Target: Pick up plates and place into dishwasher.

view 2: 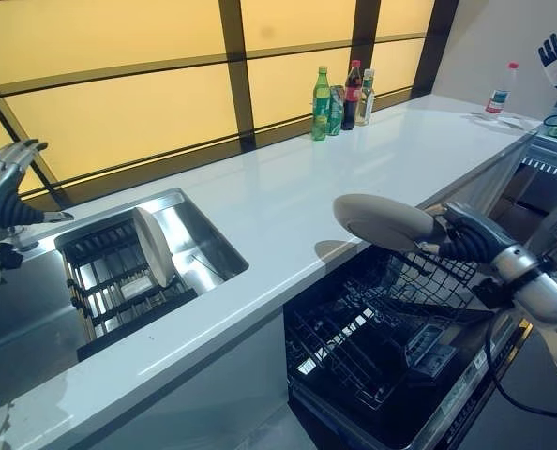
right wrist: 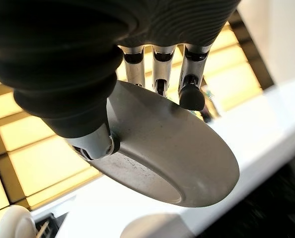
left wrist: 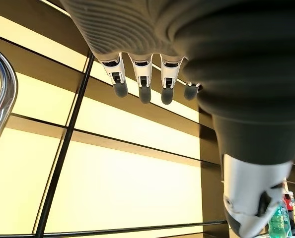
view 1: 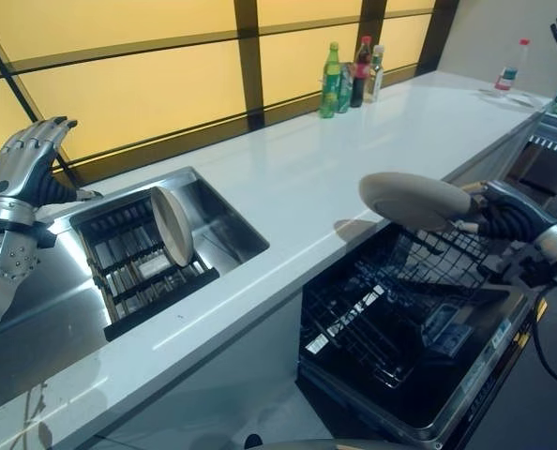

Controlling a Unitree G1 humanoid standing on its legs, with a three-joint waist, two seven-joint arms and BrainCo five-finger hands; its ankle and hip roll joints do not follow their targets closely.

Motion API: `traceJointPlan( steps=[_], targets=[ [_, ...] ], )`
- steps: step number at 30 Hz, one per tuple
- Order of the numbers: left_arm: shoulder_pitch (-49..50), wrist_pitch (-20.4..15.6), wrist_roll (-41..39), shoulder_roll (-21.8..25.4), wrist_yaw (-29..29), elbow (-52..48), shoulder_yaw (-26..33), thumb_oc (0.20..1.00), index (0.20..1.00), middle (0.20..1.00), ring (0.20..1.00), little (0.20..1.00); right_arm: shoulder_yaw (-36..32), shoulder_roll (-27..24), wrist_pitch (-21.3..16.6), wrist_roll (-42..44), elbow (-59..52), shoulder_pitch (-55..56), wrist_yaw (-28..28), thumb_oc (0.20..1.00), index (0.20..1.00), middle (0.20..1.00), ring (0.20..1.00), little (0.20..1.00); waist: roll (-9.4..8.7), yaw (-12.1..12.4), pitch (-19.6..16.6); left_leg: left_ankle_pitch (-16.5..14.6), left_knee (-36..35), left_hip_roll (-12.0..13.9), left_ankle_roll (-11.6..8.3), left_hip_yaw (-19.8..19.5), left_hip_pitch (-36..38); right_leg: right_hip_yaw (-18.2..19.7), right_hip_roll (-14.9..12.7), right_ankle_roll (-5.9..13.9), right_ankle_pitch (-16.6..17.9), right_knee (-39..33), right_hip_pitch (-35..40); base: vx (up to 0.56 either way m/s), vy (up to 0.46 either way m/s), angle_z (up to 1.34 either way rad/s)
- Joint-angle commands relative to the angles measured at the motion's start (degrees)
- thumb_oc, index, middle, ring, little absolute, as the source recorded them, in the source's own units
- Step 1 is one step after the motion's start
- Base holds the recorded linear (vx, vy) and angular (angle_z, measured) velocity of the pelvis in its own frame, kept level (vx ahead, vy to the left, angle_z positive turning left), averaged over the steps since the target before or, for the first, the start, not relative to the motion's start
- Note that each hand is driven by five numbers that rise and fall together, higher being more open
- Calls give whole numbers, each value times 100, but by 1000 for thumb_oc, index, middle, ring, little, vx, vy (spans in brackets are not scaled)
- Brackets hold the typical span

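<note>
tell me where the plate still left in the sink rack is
In the left eye view, the plate stands on edge in the dark rack inside the steel sink, near the left hand.

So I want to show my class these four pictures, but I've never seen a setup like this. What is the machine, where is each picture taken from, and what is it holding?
This is a humanoid robot with two arms and finger hands, working at a kitchen counter. The two wide pictures come from a pair of cameras on its head, looking down; they show the same scene from nearly the same spot. The two close pictures come from cameras on its wrists, looking along each hand.

The right hand grips a pale plate over the open dishwasher, above its black wire rack. In the right wrist view the fingers curl over the plate's rim.

The left hand is raised beside the sink, fingers straight, holding nothing. A second plate stands on edge in the sink's drying rack. Several bottles stand at the back of the counter.
</note>
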Motion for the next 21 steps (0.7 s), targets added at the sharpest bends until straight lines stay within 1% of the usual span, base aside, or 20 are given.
traceJointPlan(
  steps=[1, 7, 11, 12, 14, 17, 19, 21],
  targets=[
    [40, 47, -21, 296, 264, 220, 487, 1000, 1000, 1000, 1000, 1000, -347, 4, 96, 609, -404, 27, 324, 200, 200, 200, 200, 200, -172, -40, -149, -886, 54, -69, -55, 122, 381, 247, -297, 579, -108, 57, -93, -9, -15, -15],
    [225, 163, -93, 404, 275, 311, 662, 1000, 1000, 1000, 1000, 1000, -507, -18, 715, 844, -380, 409, 1101, 200, 200, 200, 200, 200, -196, -119, -67, -858, 54, -69, -66, 134, 363, 263, -277, 567, -88, 60, -121, -12, -13, -6],
    [164, 244, -108, 397, 326, 325, 543, 1000, 1000, 1000, 1000, 1000, -245, 6, 1097, 791, -290, 307, 1391, 200, 200, 200, 200, 200, -206, -105, -27, -841, 54, -68, -76, 117, 361, 245, -275, 560, -87, 60, -117, -6, -2, -2],
    [154, 246, -105, 394, 338, 323, 524, 1000, 1000, 1000, 1000, 1000, -183, 17, 1127, 783, -261, 276, 1398, 200, 200, 200, 200, 200, -208, -101, -24, -839, 54, -67, -78, 113, 360, 238, -277, 560, -88, 58, -114, 0, 0, 0],
    [85, 275, -78, 353, 342, 274, 415, 1000, 1000, 1000, 1000, 1000, 64, 110, 1371, 805, -134, 138, 1443, 200, 200, 200, 200, 200, -214, -66, 2, -831, 54, -69, -84, 100, 355, 207, -283, 552, -90, 59, -107, 0, 0, 0],
    [-8, 246, 25, 312, 419, 182, 218, 1000, 1000, 1000, 1000, 1000, 456, 270, 1575, 817, 63, -44, 1341, 200, 200, 200, 200, 200, -209, -8, 24, -813, 54, -79, -87, 48, 338, 161, -293, 547, -83, 50, -104, 0, 0, 0],
    [-50, 252, 237, 285, 508, 79, 80, 1000, 1000, 1000, 1000, 1000, 727, 444, 1568, 706, 212, -167, 1165, 200, 200, 200, 200, 200, -197, 34, 44, -814, 54, -81, -87, 31, 337, 133, -303, 544, -86, 49, -94, 0, 0, 0],
    [-198, 316, 423, 233, 575, 3, -178, 1000, 1000, 1000, 1000, 1000, 1129, 689, 1567, 745, 475, -419, 918, 200, 200, 200, 200, 200, -182, 103, 68, -813, 54, -92, -79, -15, 333, 86, -319, 538, -81, 42, -85, 0, 0, 0]
  ],
)
